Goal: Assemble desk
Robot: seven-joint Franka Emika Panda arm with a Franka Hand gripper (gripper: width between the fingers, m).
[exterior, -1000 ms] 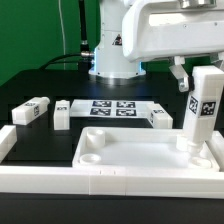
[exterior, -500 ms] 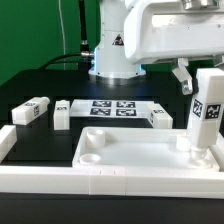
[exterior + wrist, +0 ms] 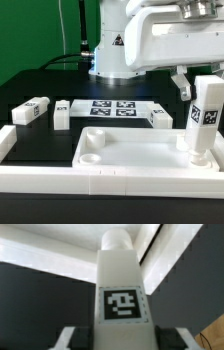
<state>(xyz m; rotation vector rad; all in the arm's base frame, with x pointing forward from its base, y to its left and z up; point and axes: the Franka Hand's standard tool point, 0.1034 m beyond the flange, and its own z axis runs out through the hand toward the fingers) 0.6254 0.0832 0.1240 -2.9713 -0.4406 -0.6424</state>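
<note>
Tool (image 3: 120, 340) clamped on the leg (image 3: 205, 120), we must seat it plumb in the tabletop (image 3: 130, 132) corner at the exterior view's right.

The place was a robotics lab, not a home or a shop. A white robot arm (image 3: 112, 50) stood at the back of a black desk (image 3: 40, 92). A plain green backdrop (image 3: 35, 30) hung behind it, and a dark cable (image 3: 79, 25) ran down beside the arm. A marker board (image 3: 112, 107) lay flat on the desk. The loose white legs (image 3: 33, 110) bore the same sort of black-and-white square tags, and one such tag (image 3: 122, 304) filled much of the wrist view. A white border rail (image 3: 60, 183) fenced the work area.
</note>
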